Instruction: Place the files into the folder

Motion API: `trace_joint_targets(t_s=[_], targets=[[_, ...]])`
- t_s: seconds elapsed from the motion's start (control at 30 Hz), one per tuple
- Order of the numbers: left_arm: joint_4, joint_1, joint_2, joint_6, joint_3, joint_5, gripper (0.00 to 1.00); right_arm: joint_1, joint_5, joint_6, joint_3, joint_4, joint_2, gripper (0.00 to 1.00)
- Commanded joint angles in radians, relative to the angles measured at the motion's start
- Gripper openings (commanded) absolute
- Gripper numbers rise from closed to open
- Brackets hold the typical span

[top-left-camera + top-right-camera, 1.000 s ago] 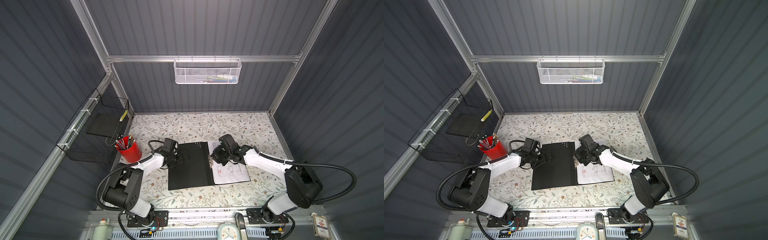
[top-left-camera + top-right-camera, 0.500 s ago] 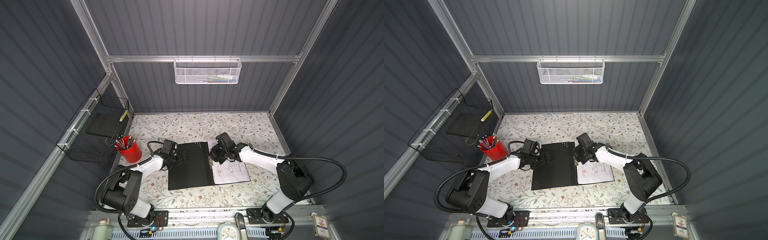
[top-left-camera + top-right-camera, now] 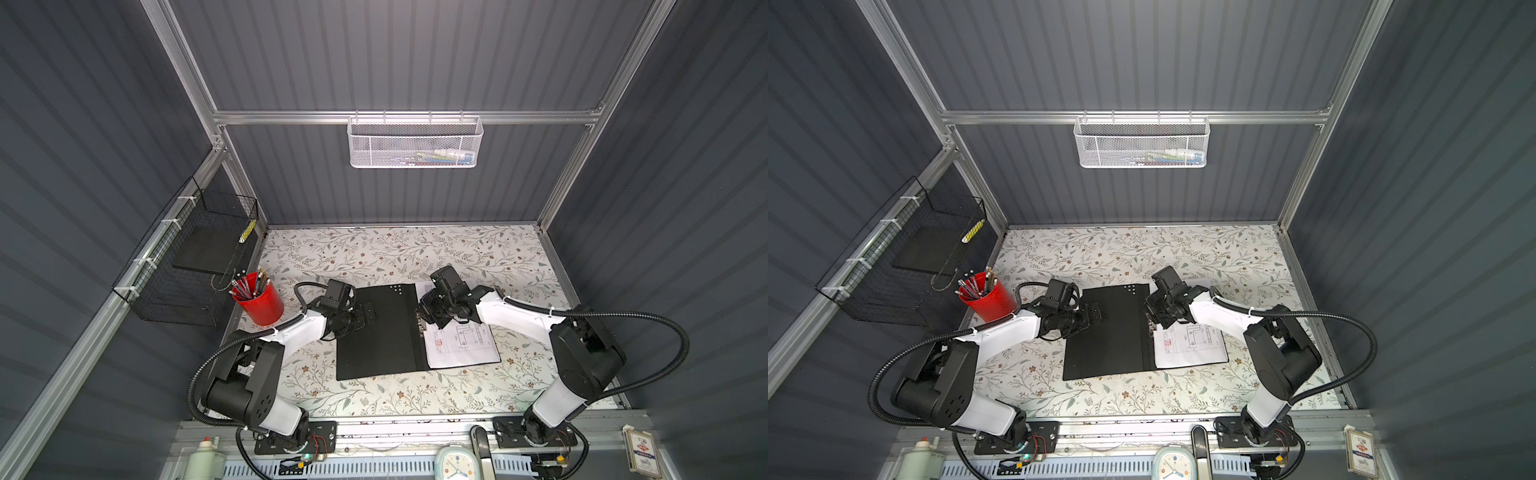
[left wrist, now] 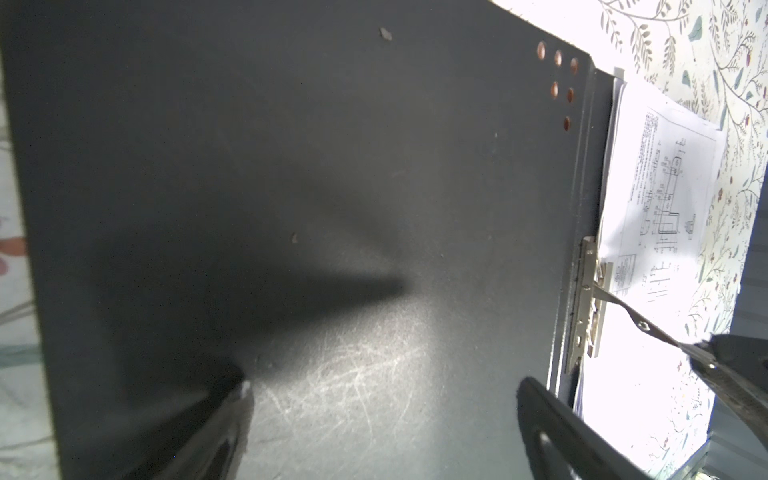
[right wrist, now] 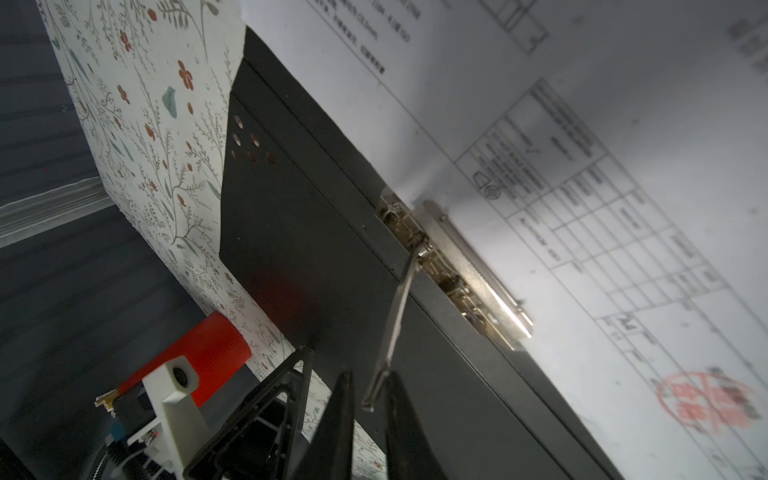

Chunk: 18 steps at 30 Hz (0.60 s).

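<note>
Black inside of the folder (image 3: 374,332) faces up: it lies open & flat on the floral table (image 3: 415,257), near the middle, as both top views show. White files (image 3: 461,345) lie on its right half, w/ a technical drawing & a red stamp printed on the top sheet. Their inner edge sits under the metal clip (image 5: 469,274) at the spine. The right gripper (image 5: 368,386) is narrow: its fingers (image 5: 340,399) are slightly open around the end of the thin lever (image 5: 395,307) of the clip, which rises from the clip at an angle. The left gripper (image 4: 382,386) is spread wide, w/ nothing in it, over the bare left cover near its left edge. Whether the tips touch the cover, I cannot tell. A red cup (image 3: 259,305) w/ pencils stands apart, left of the folder, beside the left arm.
</note>
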Motion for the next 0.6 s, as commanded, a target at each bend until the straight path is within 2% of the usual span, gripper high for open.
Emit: trace_joint_targets(t_s=[0.0,0.57], targets=[[-0.043,-0.005,0.007,-0.018,-0.023,-0.007,1.0,0.0,-0.004,0.01,-0.011,0.011,0.008,0.16],[-0.04,-0.005,0.009,-0.018,-0.02,-0.006,1.0,-0.009,-0.022,0.019,-0.043,0.039,0.005,0.18]])
